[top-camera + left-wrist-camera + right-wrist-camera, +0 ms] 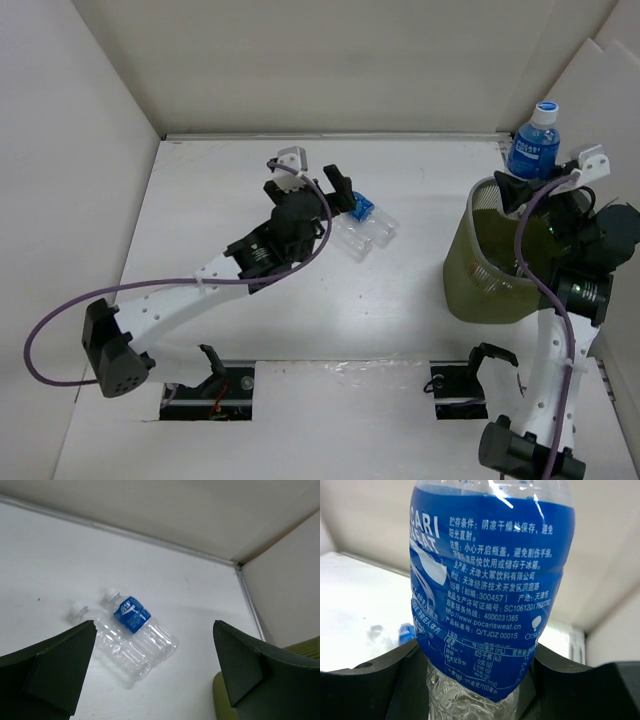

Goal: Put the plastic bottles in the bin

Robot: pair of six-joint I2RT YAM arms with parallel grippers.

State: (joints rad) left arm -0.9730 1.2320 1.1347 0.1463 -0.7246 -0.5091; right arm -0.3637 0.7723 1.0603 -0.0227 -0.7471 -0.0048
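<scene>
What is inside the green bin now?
Only dark green inner wall of the bin shows; no bottle is visible in it. The right gripper, holding a blue-labelled bottle over the far rim, and its arm cover the rest.

Under me lies a flat white desk (400, 330). Plain cream panel walls (330, 60) close it in at the back and on both sides, and a thin pale strip (330, 135) runs where back wall meets desk.
</scene>
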